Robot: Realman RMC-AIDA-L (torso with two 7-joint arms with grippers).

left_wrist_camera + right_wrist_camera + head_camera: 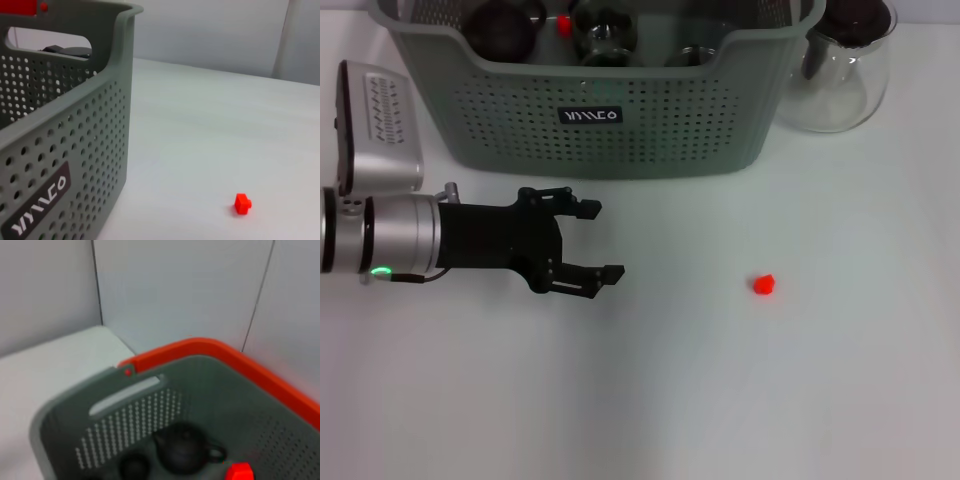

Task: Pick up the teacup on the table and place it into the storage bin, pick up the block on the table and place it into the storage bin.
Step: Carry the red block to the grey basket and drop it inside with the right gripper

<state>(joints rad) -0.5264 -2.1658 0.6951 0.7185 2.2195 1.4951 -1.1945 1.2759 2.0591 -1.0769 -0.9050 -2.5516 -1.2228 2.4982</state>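
One block left: we only see one small red block (764,284) on the white table (720,400), out in the open, well apart from the bin and from our left gripper.
Left gripper: our left gripper (595,240) hovers low over the table in front of the bin, fingers spread wide, holding nothing.
Handling guess: the block looks tiny, light and stiff, probably plastic, so no crush worry; we'd pinch it across two opposite flat sides, and it could skid or pop out if we come in off-centre.
Open room: bare table all round the block, so plenty of space to come down on it.
Edges: the storage bin (620,130) has a tall wall to clear, with a dip along the front.
Inside bin: dark teaware (186,447) and a red piece (239,472) already sit inside.
Far corner: a glass teapot (845,70) stands just beside the bin's right end.
Right gripper: up above the bin, can't tell about its fingers.
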